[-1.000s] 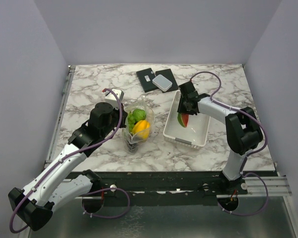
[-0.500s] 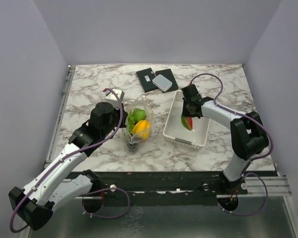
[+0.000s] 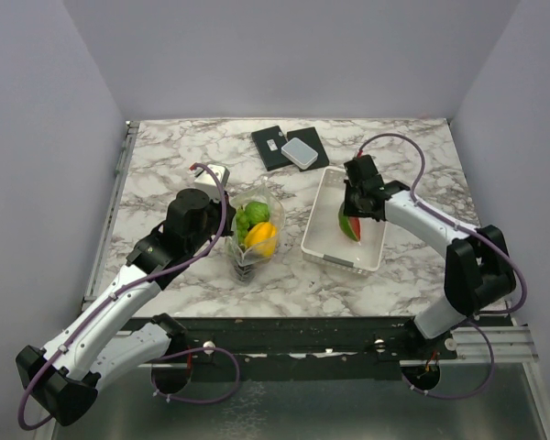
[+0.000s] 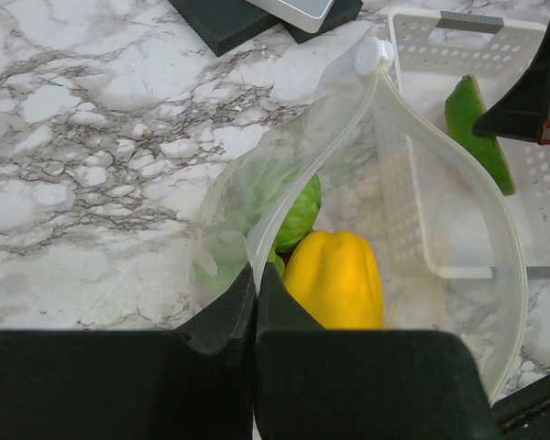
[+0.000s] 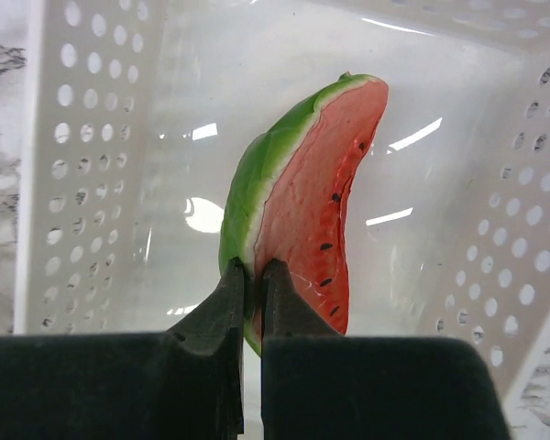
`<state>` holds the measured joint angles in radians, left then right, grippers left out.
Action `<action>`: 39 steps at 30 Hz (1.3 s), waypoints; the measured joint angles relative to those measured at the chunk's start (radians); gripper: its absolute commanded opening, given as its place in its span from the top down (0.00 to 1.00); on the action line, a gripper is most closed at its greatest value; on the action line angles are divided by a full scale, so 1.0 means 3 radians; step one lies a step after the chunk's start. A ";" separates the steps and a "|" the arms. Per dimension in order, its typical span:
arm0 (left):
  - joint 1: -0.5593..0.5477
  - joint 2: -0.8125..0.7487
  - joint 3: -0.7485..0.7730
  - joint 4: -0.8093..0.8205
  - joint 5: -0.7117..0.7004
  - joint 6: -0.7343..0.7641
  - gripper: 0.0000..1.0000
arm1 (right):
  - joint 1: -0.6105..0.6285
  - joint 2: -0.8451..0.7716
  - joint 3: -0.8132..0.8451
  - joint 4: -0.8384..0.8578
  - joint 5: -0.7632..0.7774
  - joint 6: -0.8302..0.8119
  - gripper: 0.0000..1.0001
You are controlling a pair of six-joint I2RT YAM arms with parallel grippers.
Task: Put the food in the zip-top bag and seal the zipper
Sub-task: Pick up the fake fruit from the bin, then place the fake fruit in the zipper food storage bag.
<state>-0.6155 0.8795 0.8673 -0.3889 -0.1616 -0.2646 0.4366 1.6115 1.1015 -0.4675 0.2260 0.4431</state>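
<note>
The zip-top bag (image 3: 250, 240) stands open on the marble table. It holds green grapes (image 3: 246, 218), a yellow bell pepper (image 3: 261, 238) and something dark at its bottom. My left gripper (image 3: 229, 236) is shut on the bag's mouth edge. In the left wrist view the gripper (image 4: 255, 275) pinches the zipper strip (image 4: 390, 119), and the bell pepper (image 4: 335, 280) and grapes (image 4: 293, 206) lie inside. My right gripper (image 3: 353, 207) is shut on the watermelon slice (image 3: 348, 225) over the white basket (image 3: 319, 225). In the right wrist view the gripper (image 5: 253, 271) grips the slice (image 5: 302, 202) by its rind edge.
Two black pads (image 3: 273, 147) and a grey-white box (image 3: 300, 151) lie at the back of the table. The basket's perforated walls (image 5: 92, 137) surround the slice. The basket (image 4: 495, 55) stands just right of the bag.
My right gripper has moved the watermelon slice a little right and toward the near side within the basket, and its elbow has swung right. My left arm and the bag have not moved.
</note>
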 measured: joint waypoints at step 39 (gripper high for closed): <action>0.0000 0.0003 0.0000 0.0000 0.0001 0.0000 1.00 | 0.0141 -0.1713 0.0224 0.0240 -0.2613 0.0051 0.99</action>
<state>-0.6155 0.8803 0.8673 -0.3889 -0.1612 -0.2646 0.4789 1.0977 1.1687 -0.3954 -0.5579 0.4583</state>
